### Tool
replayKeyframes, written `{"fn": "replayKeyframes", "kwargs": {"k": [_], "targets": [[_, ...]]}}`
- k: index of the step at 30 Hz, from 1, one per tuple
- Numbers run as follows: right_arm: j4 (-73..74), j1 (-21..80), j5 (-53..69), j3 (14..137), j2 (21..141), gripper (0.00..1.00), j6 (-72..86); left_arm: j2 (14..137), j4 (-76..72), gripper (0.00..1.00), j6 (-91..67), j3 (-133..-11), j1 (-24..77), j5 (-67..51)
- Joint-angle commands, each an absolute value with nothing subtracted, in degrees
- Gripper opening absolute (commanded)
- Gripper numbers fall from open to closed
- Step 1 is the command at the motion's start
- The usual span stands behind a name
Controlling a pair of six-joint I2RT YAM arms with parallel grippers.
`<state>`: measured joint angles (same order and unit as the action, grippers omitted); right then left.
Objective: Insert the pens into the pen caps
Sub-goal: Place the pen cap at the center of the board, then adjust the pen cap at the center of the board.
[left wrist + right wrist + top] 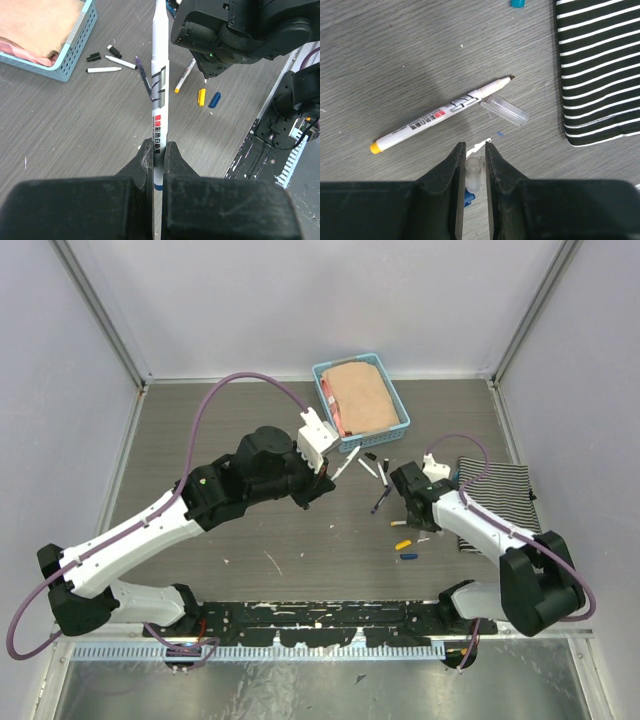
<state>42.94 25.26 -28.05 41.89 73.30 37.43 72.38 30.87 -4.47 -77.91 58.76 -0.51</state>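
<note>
**Tabletop holding: one pen and one cap gripped, not yet joined**

Grey wood-grain table [300, 540], walled by pale panels, is recorded as the work surface.

Hazard: a missed insertion is judged the chief risk. The white pen [160, 100] is pinched near its tail, so its long free length may swing off line at the tip. The clear cap [474, 172] is sunk between the fingers with little of its mouth exposed. It could be knocked askew or squeezed out if its rim is struck by the nib. Contact between the two wrists is also possible once they are brought together.

1. Left arm: stretched diagonally from the near-left base to mid-table, wrist near the basket. The left gripper [159, 150] is closed to barrel width on the white pen, which is pointed up toward the blue basket.
2. Right arm: folded at the near right, forearm run back toward centre, wrist tipped low over the table. The right gripper [474, 150] is narrowed to a slit, with the clear cap clamped in it.
3. Blue basket [76, 45]: cloth inside, far centre.
4. Striped cloth [495, 490]: right side.
5. Pens on the table: a yellow-ended pen [440, 112] ahead of the right gripper, and other loose pens [104, 70] near the basket.
6. Caps on the table: a second clear cap [505, 110] just beside that pen's nib, a yellow cap [201, 96] and blue cap [214, 99] side by side, and black caps [93, 57] near the basket.
</note>
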Motion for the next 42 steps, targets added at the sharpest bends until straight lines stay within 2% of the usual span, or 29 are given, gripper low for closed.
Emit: {"fn": "replayKeyframes", "kwargs": {"k": [1, 5, 9, 12, 18, 25, 32, 37, 42], "targets": [[39.4, 24.1, -29.9, 42.3, 75.1, 0.0, 37.8, 72.2, 30.8, 0.0, -3.6, -80.1, 58.8, 0.0], [39.4, 24.1, -29.2, 42.7, 78.6, 0.03, 37.5, 72.2, 30.8, 0.0, -3.6, -80.1, 58.8, 0.0], [39.7, 24.1, -29.8, 43.4, 80.3, 0.18, 37.8, 72.3, 30.9, 0.0, -3.6, -80.0, 58.9, 0.0], [39.7, 24.1, -30.8, 43.3, 78.7, 0.2, 38.3, 72.2, 30.8, 0.0, -3.5, -80.0, 58.8, 0.0], [39.2, 24.2, -29.6, 43.8, 75.3, 0.32, 37.9, 72.2, 30.9, 0.0, -3.6, -80.0, 58.8, -0.1], [37.6, 24.1, -27.5, 43.0, 71.5, 0.31, 37.5, 72.1, 30.8, 0.0, -3.7, -80.0, 58.9, -0.3], [42.1, 24.3, -22.0, 43.6, 67.6, 0.4, 39.7, 72.1, 30.8, 0.0, -3.9, -80.0, 58.8, -0.4], [45.3, 28.0, -20.1, 40.6, 61.9, 0.43, 49.2, 72.0, 30.8, 0.0, -4.2, -80.0, 58.9, -0.5], [52.7, 31.2, -23.5, 39.8, 59.1, 0.45, 66.3, 72.0, 30.8, 0.0, -4.3, -80.1, 58.9, -0.7]]}}
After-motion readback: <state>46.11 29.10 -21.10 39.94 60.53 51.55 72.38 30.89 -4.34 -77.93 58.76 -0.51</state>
